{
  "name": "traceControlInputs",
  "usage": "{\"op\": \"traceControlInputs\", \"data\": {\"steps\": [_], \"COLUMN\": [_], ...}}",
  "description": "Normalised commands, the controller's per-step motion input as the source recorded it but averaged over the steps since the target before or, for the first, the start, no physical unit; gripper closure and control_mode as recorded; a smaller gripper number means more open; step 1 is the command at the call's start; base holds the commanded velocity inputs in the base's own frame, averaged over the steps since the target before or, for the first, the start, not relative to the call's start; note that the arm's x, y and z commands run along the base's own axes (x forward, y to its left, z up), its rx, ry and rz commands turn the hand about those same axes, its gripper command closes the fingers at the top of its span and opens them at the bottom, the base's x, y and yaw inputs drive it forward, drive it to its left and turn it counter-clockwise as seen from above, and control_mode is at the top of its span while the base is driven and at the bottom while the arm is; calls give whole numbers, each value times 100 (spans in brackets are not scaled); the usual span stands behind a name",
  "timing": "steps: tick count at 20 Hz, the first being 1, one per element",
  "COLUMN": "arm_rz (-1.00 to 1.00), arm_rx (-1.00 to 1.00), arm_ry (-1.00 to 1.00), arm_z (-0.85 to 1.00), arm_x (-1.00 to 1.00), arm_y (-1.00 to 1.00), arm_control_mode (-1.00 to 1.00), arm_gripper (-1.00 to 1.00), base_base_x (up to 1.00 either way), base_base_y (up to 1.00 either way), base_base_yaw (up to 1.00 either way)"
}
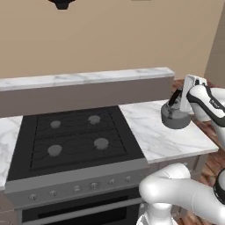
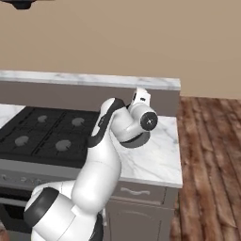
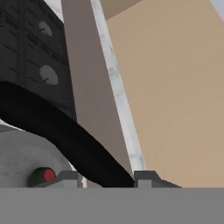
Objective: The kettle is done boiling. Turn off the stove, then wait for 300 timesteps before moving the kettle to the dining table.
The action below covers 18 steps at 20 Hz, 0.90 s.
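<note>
The grey kettle (image 1: 175, 117) is over the marble counter just right of the stove (image 1: 74, 136); I cannot tell whether it touches the counter. My gripper (image 1: 179, 102) is shut on its black arched handle from the right side. In the hand view the handle (image 3: 65, 131) runs between my gripper (image 3: 108, 178) fingertips, with the grey kettle body (image 3: 22, 153) and its red lid knob (image 3: 43, 175) at lower left. From the right base view my arm covers most of the kettle (image 2: 135, 141). All of the stove's burners (image 2: 42, 132) are bare. The dining table is out of view.
A raised marble ledge (image 1: 88, 78) on a taupe wall runs behind the cooktop and counter. The marble counter (image 1: 154, 136) ends at the right, with wooden floor (image 2: 207, 155) beyond it. Small knobs (image 1: 93, 185) line the stove's grey front panel.
</note>
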Motion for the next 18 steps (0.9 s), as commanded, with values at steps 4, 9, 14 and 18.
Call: {"op": "traceControlInputs", "data": {"steps": [4,9,14,18], "arm_rz": [0,0,0,0], "arm_rx": [0,0,0,0], "arm_ry": [0,0,0,0], "arm_z": [0,0,0,0], "arm_x": [0,0,0,0], "arm_y": [0,0,0,0], "arm_control_mode": [100,100,100,100], "arm_gripper": [100,100,100,100], "base_base_x": [-13,-12,-10,-6], "base_base_y": [-60,-63,-62,-61], "base_base_yaw": [-3,-3,-2,-2]}}
